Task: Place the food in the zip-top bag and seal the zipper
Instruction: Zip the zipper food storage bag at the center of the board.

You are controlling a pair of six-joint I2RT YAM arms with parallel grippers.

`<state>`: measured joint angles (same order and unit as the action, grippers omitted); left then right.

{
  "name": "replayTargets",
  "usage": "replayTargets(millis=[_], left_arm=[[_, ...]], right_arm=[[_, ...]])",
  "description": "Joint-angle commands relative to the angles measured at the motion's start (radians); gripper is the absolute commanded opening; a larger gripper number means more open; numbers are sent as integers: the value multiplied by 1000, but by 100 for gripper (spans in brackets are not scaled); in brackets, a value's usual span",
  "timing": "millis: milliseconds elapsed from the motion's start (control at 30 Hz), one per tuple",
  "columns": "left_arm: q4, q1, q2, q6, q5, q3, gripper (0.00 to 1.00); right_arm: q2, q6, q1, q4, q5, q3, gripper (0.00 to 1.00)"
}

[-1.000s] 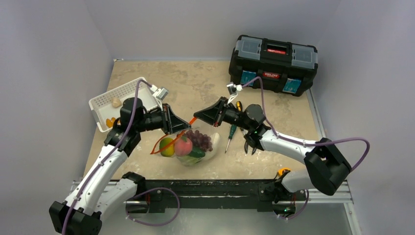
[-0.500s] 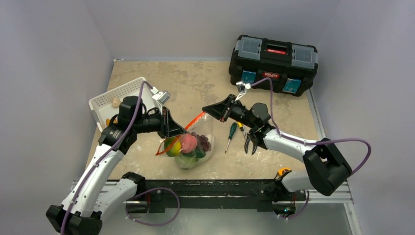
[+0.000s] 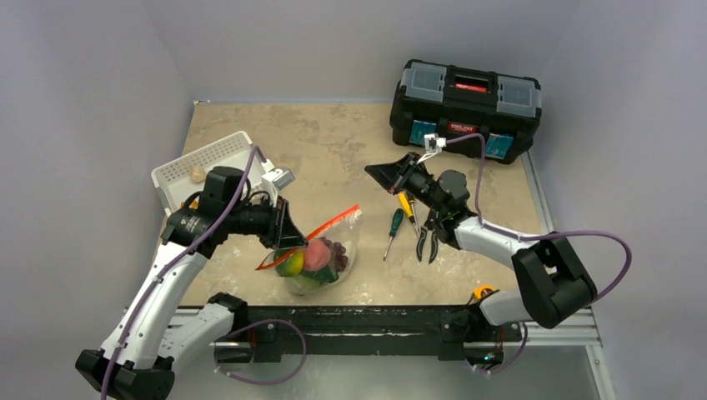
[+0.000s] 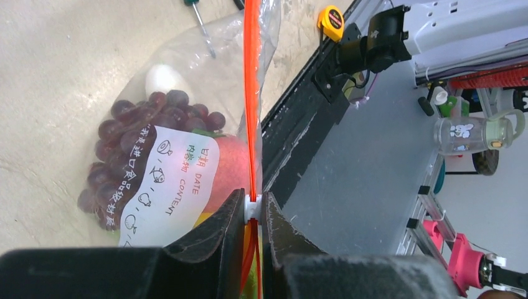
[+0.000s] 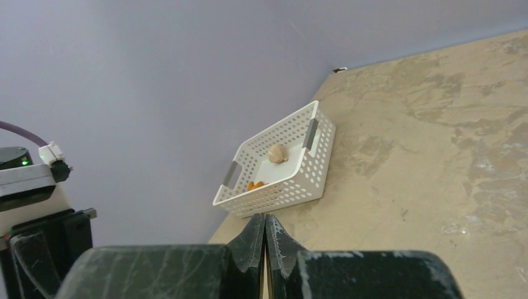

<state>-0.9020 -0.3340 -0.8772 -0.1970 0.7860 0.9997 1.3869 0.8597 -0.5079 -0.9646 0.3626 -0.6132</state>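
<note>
The clear zip-top bag (image 3: 347, 240) hangs from my left gripper (image 3: 292, 237) near the table's front edge. In it are the peach (image 3: 315, 254), a green round fruit (image 3: 289, 266), the grape bunch (image 3: 338, 249) and dark green produce below. In the left wrist view my left gripper (image 4: 251, 210) is shut on the white slider of the orange-red zipper (image 4: 251, 93), beside the bag's white label (image 4: 168, 187), the grapes (image 4: 124, 156) and the peach (image 4: 228, 165). My right gripper (image 3: 373, 171) is shut and empty, raised well away from the bag. It also shows shut in the right wrist view (image 5: 264, 219).
A black toolbox (image 3: 467, 104) stands at the back right. Screwdrivers (image 3: 393, 227) and pliers (image 3: 427, 242) lie right of the bag. A white slotted basket (image 3: 179, 171) holding small items sits at the left edge; it also shows in the right wrist view (image 5: 283, 174). A yellow tape measure (image 3: 483, 292) sits on the front rail.
My right gripper let go of the zipper's far end and drew back up and to the right. My left gripper moved down-left along the strip, and the bag shifted nearer the front edge.
</note>
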Motion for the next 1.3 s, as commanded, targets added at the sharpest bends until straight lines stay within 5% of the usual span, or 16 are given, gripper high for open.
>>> replayTargets(millis=[0,133,300,367,433,533,833,900,1067,1167,1267], left_arm=[[-69,6,2,58,51,61,0],[21,6,-19,43,96,57,0],[47,6,-95,81,156,107,0],[69,6,-125,79,158,122,0],[196,-4,-162,-21,158,110,0],[263,-90,-248,-76,31,151,0],[-262,-125,-200,75,-119,451,0],[-276,-126,-202,71,-130,482,0],[194,-153,-316,-64,-105,74,0],[192,-153,-472,-38,-49,57,0],[158,-154,-386,-24,-61,84,0]], right_arm=[[13,-102,-1,-17,25,-44,0],[91,-288,-13,316,307,-277,5],[35,-510,-42,557,439,-372,58],[3,-615,-69,677,431,-414,69],[-16,-671,-87,768,379,-449,71],[-68,-602,-80,674,300,-376,76],[-183,-561,-79,676,212,-326,78],[-182,-563,-79,686,199,-336,79],[-160,-530,-78,638,196,-324,79],[-155,-499,-78,631,194,-316,78],[-182,-495,-78,629,190,-291,78]])
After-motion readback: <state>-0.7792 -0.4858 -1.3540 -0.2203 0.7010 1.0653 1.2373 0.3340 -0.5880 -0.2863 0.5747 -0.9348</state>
